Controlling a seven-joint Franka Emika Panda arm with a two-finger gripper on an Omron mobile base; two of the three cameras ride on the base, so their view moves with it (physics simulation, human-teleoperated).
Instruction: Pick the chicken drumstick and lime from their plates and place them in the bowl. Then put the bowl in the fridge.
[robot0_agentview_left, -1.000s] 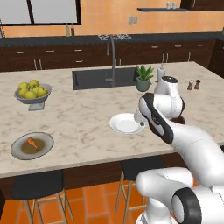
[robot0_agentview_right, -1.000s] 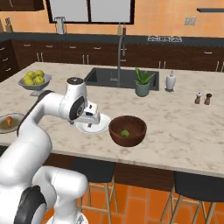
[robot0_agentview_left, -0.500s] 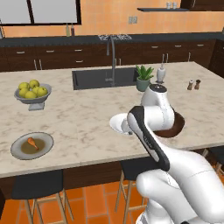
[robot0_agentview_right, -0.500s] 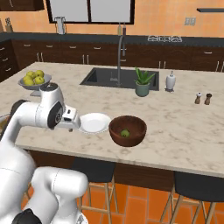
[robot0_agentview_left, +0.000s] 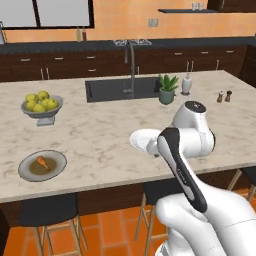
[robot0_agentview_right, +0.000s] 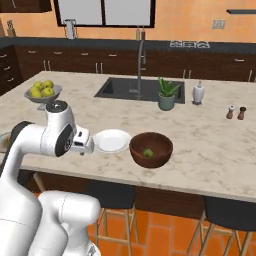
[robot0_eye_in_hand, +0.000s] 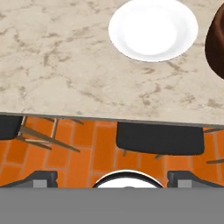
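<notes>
Nearest the base, the gripper (robot0_agentview_right: 91, 146) hangs over the counter's front edge with its jaws spread wide and nothing between them, just beside the bare white plate (robot0_agentview_right: 113, 140). The lime (robot0_agentview_right: 148, 152) already lies in the bowl (robot0_agentview_right: 151, 149) past that plate, while the chicken drumstick (robot0_agentview_left: 43, 162) sits on the grey plate (robot0_agentview_left: 42, 165) well apart at the counter's far left. The likely trouble is the long swing across: the small tapered drumstick could slip from a wide pinch or be nudged off its plate; no brand, label or writing is legible anywhere.
</notes>
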